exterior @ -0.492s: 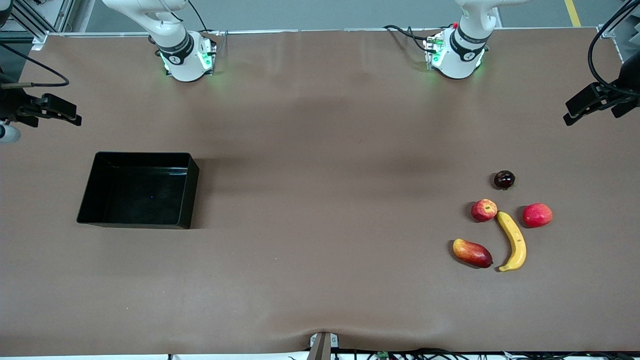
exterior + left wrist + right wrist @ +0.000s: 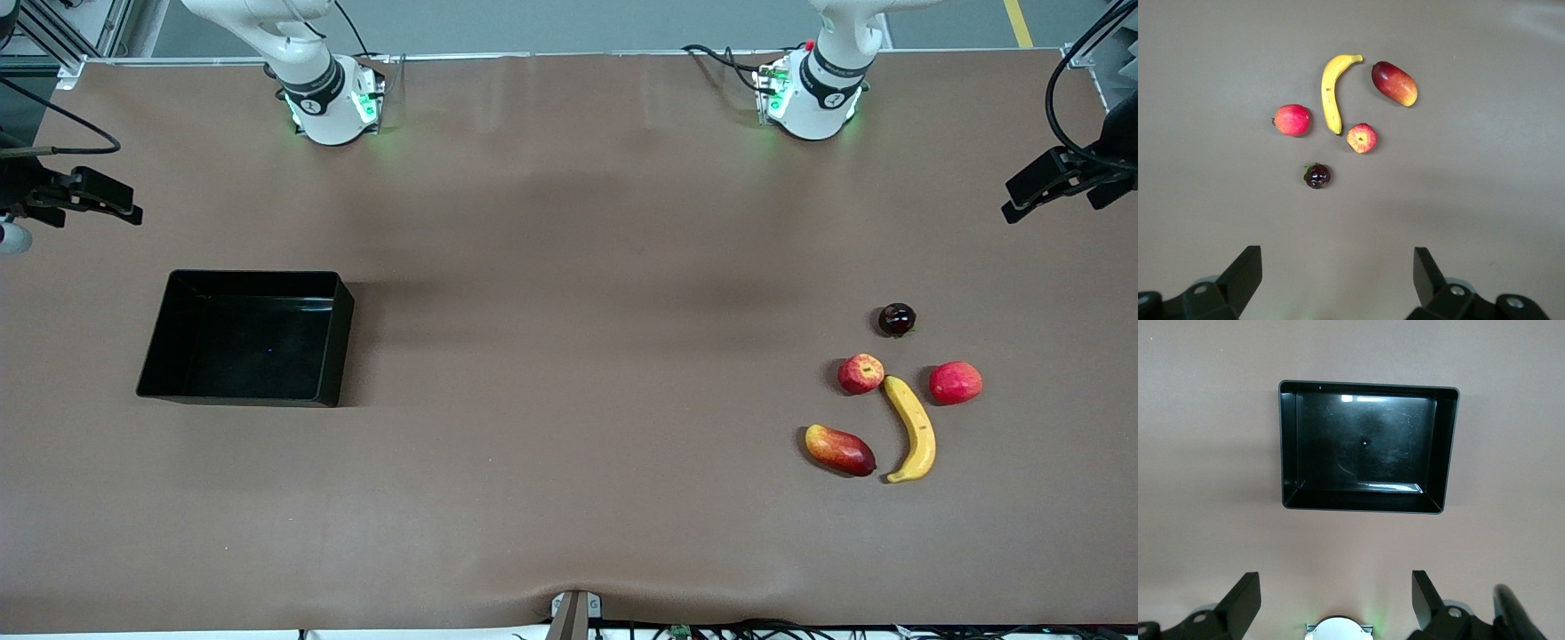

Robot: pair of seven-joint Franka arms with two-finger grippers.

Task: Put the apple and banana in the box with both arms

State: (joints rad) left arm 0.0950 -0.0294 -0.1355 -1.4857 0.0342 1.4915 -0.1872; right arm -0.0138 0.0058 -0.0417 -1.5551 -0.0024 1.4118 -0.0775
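Observation:
The apple (image 2: 861,373) lies at the left arm's end of the table, touching the tip of the banana (image 2: 911,429), which is nearer the front camera. Both show in the left wrist view, the apple (image 2: 1362,138) beside the banana (image 2: 1331,93). The black box (image 2: 253,277) stands empty at the right arm's end. My left gripper (image 2: 1337,257) is open and empty, high over the table near the fruits. My right gripper (image 2: 1336,580) is open and empty, high over the table between its base and the box (image 2: 1365,385). Both grippers show in the front view.
A smooth red fruit (image 2: 956,382) lies beside the banana. A red-and-yellow mango-like fruit (image 2: 839,450) lies nearest the front camera. A small dark round fruit (image 2: 897,319) lies nearest the bases. My black grippers hang over both table ends (image 2: 1058,182) (image 2: 80,196).
Nothing on the table has moved. The right arm's upper link and gripper have shifted very slightly.

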